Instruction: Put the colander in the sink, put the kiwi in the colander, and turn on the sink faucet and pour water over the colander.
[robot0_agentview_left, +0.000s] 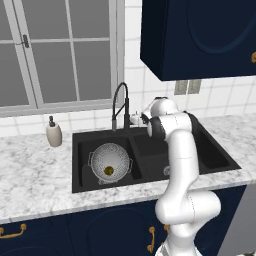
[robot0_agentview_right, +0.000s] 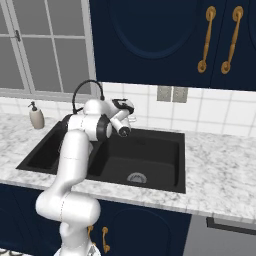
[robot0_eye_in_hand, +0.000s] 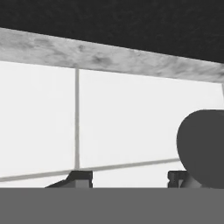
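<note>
Black and stiff, the faucet (robot0_agentview_left: 120, 102) rises just beside our pincer (robot0_eye_in_hand: 130, 177), at the back rim of the sink (robot0_agentview_left: 80, 165). In the hand view the two finger tips (robot0_eye_in_hand: 79, 176) stand well apart, so we read the pincer as wide and holding nothing; a dark rounded shape sits close against its right tip, likely part of the faucet, though we cannot tell which part.

The colander (robot0_agentview_left: 110, 161) lies in the left basin, down and to the left of the pincer, with the kiwi (robot0_agentview_left: 108, 171) resting in its bottom. So we judge the two placing steps done and the water step in hand.

The faucet should handle as rigid metal, fixed at its base, with a smooth, perhaps slippery lever. It wants a push or a light pinch low near the base, not a pull on the springy neck. The colander is light and could shift if bumped; the kiwi is soft and can roll.

Room is tight behind the pincer: the tiled wall and the bench (robot0_agentview_left: 35, 170) strip sit close. Above the basins the way is open, under the dark cabinet.
</note>
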